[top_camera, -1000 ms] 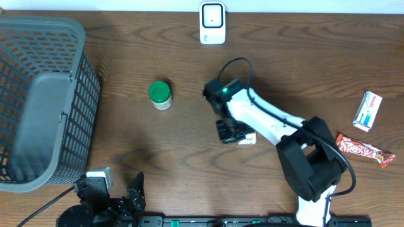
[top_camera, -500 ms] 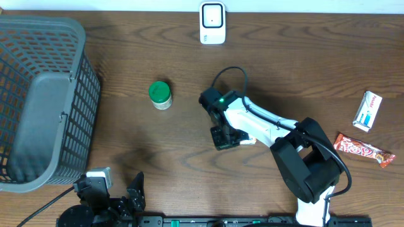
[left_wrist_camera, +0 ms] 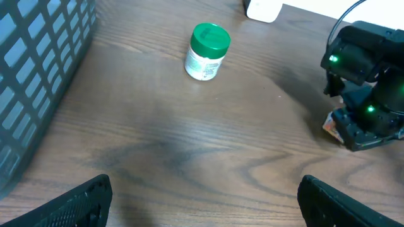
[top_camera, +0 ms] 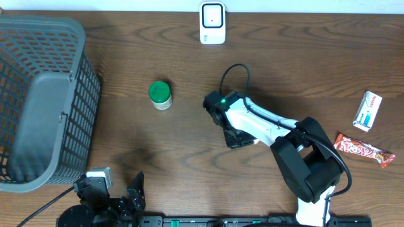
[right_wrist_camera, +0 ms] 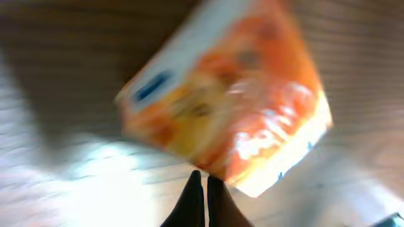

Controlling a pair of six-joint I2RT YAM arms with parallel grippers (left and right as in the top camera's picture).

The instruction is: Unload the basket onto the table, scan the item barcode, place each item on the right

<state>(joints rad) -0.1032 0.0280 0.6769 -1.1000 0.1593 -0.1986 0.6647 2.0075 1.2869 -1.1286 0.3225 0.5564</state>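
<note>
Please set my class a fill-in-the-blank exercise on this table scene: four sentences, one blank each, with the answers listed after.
1. The jar has a ___ lid.
2. In the overhead view, the basket sits at the picture's ___ edge.
3. The box in front of the right gripper is mainly ___.
4. The left gripper stands ___.
Missing words: green; left; orange; open.

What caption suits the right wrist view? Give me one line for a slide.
Shut right gripper poised just short of a blurred orange box on the wooden table.
</note>
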